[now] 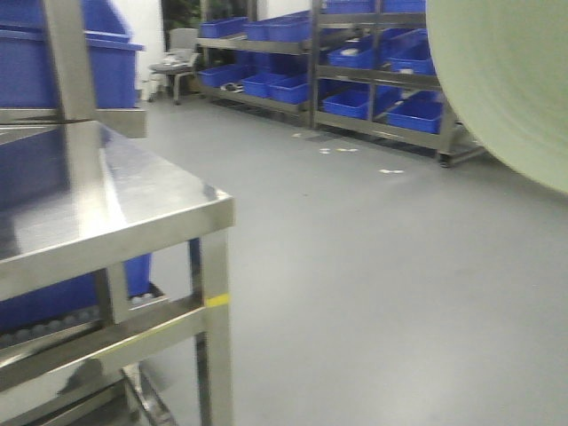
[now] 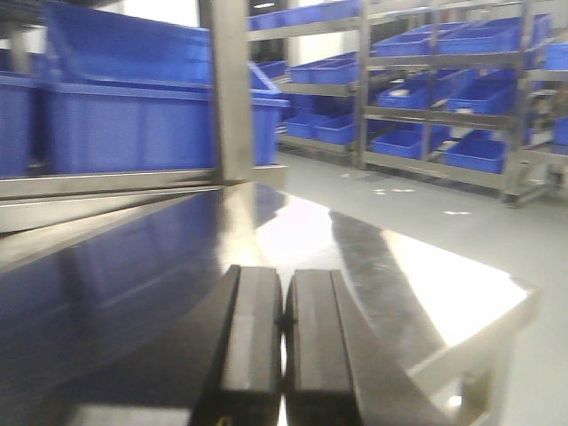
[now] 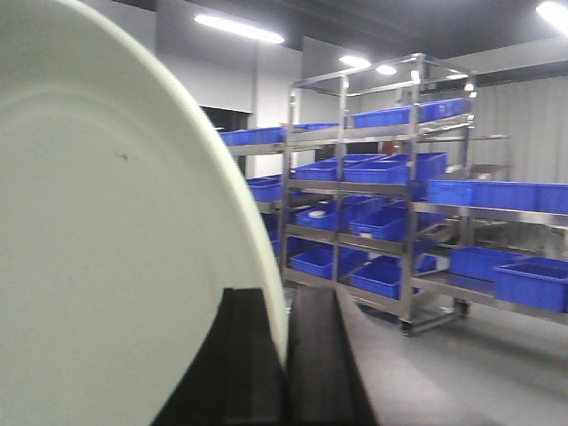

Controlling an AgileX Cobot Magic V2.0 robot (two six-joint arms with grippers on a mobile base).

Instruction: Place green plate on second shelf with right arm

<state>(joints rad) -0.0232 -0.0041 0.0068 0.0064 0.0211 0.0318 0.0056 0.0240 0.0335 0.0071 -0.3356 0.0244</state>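
The green plate (image 3: 106, 240) is pale sage and stands on edge, filling the left of the right wrist view. My right gripper (image 3: 286, 297) is shut on its rim, one finger on each face. In the front view the plate (image 1: 515, 80) hangs in the air at the upper right, over open floor and well to the right of the steel table; the right gripper itself is out of that view. A flat steel rack rail (image 1: 115, 120) crosses above the tabletop at far left; I cannot tell whether it is the second shelf. My left gripper (image 2: 284, 275) is shut and empty, low over the tabletop.
The mirror-like steel tabletop (image 1: 133, 204) has its corner at centre left, with an upright steel post (image 1: 75, 89) on it. Big blue bins (image 1: 111, 71) sit behind and below it. Steel racks of blue bins (image 1: 373, 62) line the far wall across grey floor (image 1: 373, 284).
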